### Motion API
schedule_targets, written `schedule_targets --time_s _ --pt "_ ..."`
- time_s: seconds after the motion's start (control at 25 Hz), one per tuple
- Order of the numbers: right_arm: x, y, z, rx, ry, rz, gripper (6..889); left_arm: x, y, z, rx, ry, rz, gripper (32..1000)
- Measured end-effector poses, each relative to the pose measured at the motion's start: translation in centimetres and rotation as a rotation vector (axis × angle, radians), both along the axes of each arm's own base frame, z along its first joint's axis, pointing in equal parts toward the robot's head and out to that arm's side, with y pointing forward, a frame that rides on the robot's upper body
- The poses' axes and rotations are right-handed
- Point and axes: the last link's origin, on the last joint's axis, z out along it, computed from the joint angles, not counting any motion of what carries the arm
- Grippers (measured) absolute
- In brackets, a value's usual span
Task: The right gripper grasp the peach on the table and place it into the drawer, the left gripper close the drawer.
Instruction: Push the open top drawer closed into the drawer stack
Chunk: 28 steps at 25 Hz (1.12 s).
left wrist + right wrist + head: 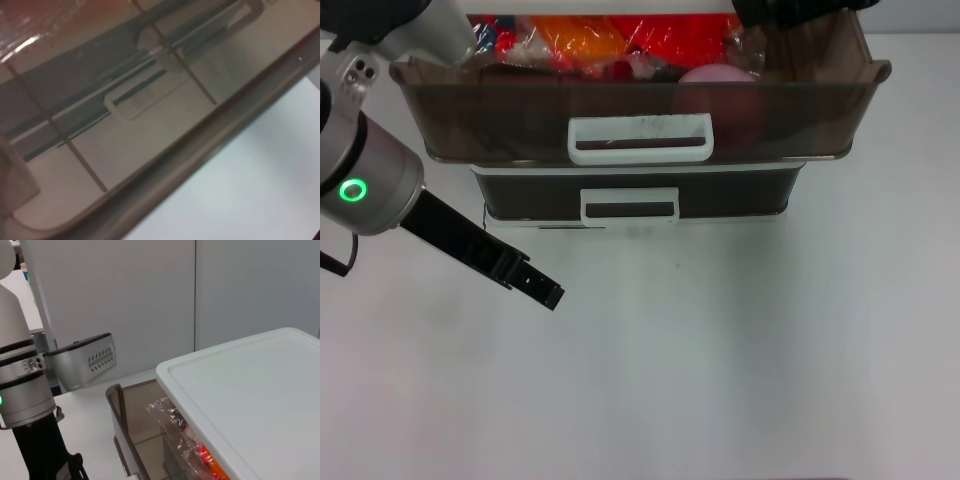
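Note:
The smoky-brown drawer stands pulled out, with its wide white loop handle facing me. The pink peach lies inside it toward the right, partly seen through the front wall. My left gripper, on the silver arm with the green ring, hovers open over the white table, in front of the drawer and to its left, apart from it. The left wrist view looks closely through the drawer's translucent wall. Only a black part of my right gripper shows above the drawer's back right.
Shiny orange and red packets fill the drawer's left and middle. A shallower dark drawer with a narrower handle sits shut below. The right wrist view shows the cabinet's white top, the packets and my left arm.

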Motion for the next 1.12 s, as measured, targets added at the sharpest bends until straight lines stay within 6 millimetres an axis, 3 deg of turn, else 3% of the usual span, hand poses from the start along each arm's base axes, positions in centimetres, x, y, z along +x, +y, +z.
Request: schedule_targets --time_s 0.16,0.32,0.52,0.64,0.8,1.0,1.12 --pt "0.1 -0.6 1.0 0.035 -0.007 -0.008 867 -0.1 0.0 0.0 0.001 0.0 0.001 814" --pt "1.5 -2.2 3.6 0.143 -0.033 -0.067 868 -0.1 0.0 0.0 0.002 0.0 0.002 814" --pt "5.4 -5.0 6.7 0.268 -0.088 -0.213 862 -0.4 -0.1 0.0 0.006 -0.003 0.009 814" --pt "7.6 -5.9 7.1 0.286 -0.125 -0.296 857 -0.7 -0.3 0.1 0.008 -0.004 0.017 814" --pt "11.1 -6.2 6.6 0.262 -0.189 -0.406 857 -0.8 -0.6 0.1 0.001 -0.012 0.023 813" --pt "16.3 -5.6 3.7 0.118 -0.215 -0.506 857 0.3 -1.4 0.9 0.005 -0.049 0.006 813" --pt "17.6 -4.9 1.4 0.029 -0.189 -0.512 857 1.0 -1.8 1.6 0.013 -0.043 -0.013 813"
